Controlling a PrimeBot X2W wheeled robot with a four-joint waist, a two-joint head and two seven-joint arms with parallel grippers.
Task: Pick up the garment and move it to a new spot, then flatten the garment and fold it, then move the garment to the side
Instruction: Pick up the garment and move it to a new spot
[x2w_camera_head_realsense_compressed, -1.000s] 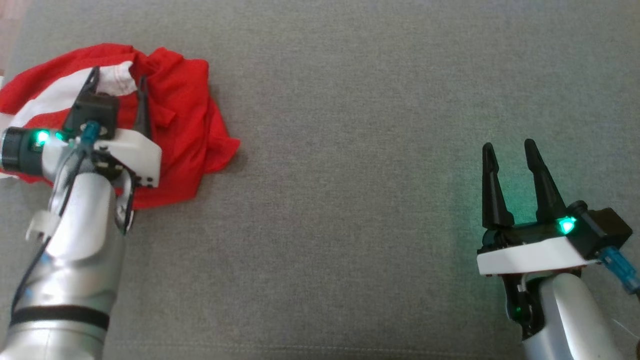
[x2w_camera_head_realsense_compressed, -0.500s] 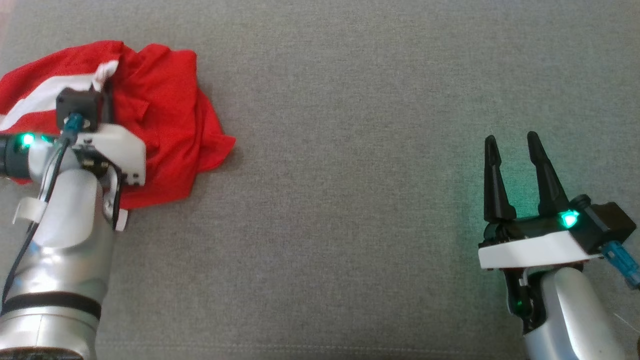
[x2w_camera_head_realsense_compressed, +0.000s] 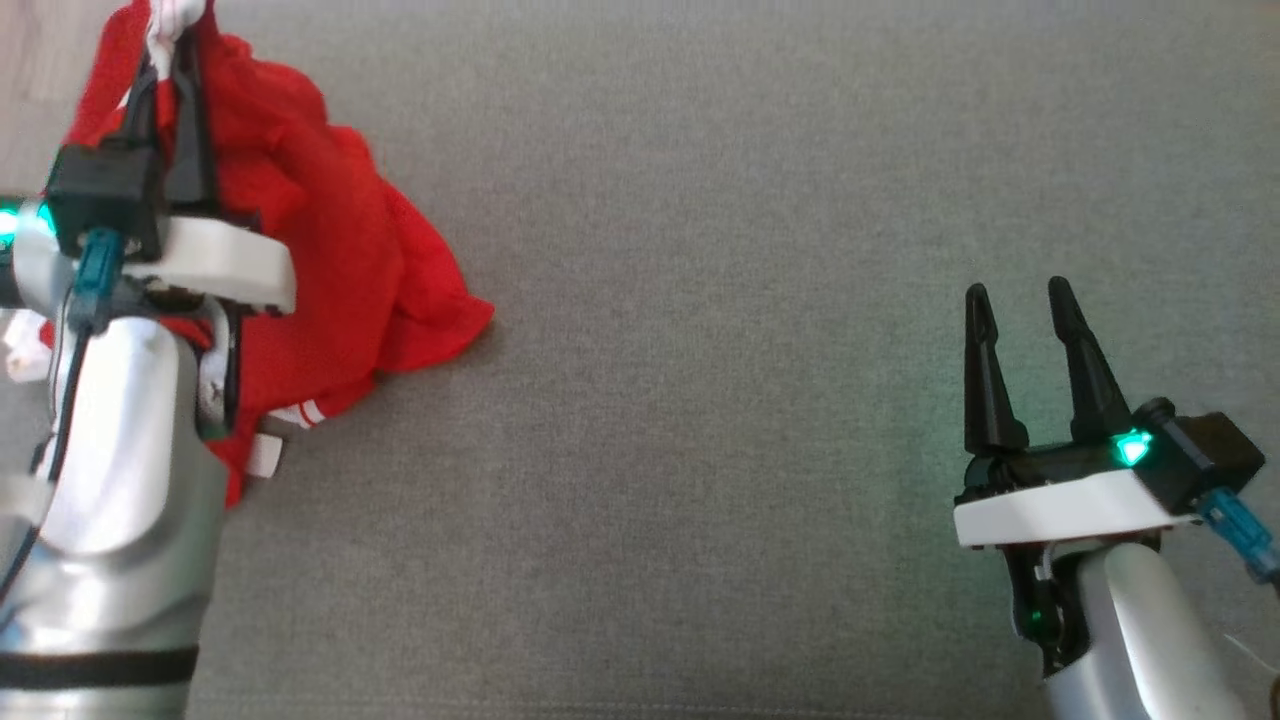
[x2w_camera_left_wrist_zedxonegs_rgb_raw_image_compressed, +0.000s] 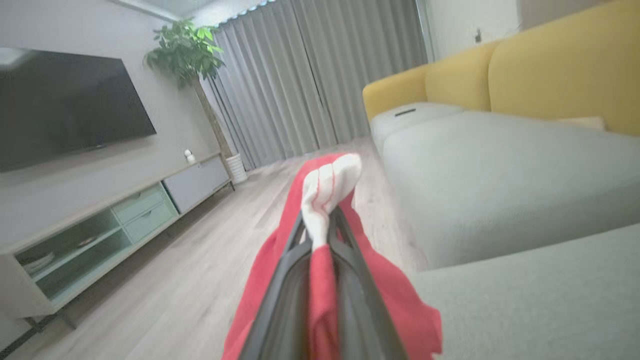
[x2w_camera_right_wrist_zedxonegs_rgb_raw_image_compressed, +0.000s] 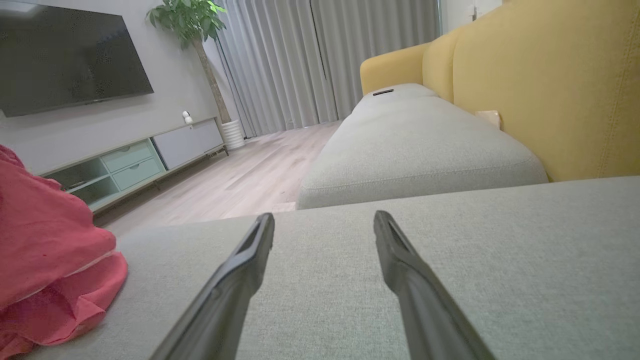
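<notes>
Left gripper (x2w_camera_head_realsense_compressed: 172, 50) pinching garment (x2w_camera_head_realsense_compressed: 340, 260) (red), lifted

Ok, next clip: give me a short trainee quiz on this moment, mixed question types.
1. True or false: the left gripper is shut on the garment.
2. Pick one: the right gripper is A) open and empty, B) shut on cloth, C) holding a remote.
3. Fill in: the garment's lower part rests on a ___ cushion.

Key: 1 true. 2 A. 3 grey.
</notes>
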